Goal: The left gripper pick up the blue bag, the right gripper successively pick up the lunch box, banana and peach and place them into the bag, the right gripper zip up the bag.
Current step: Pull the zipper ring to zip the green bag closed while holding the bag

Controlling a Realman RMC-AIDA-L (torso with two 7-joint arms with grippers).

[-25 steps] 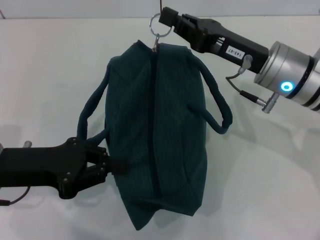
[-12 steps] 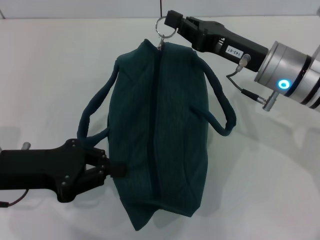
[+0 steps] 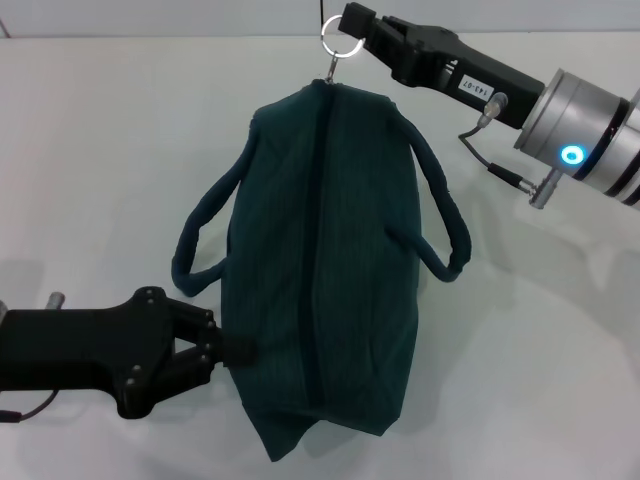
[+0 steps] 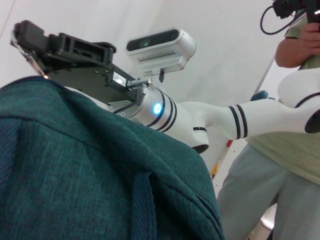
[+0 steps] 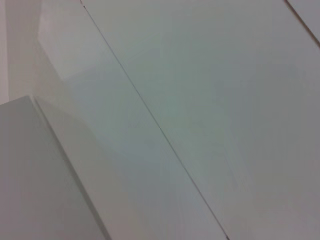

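**Desk:** Where was the dark teal-blue fabric lunch bag [image 3: 320, 270]?

**Operator:** I saw it zipped closed on the white table [image 3: 90, 150], stretched between my two claws. The all-black left gripper [image 3: 215, 350] was clamped on its near end. The right gripper [image 3: 352, 22], black on a silver arm, was pinched on the silver ring zipper pull [image 3: 337, 40] at the bag's far end.

**Desk:** The handles?

**Operator:** Both padded loops drooped either side.

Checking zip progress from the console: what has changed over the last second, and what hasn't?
The right gripper, shut on the ring zipper pull, moved farther from the robot and slightly to its right, drawing the blue bag out longer and straighter. The left gripper barely moved, still clamping the bag's near left side. The zip line stays closed.
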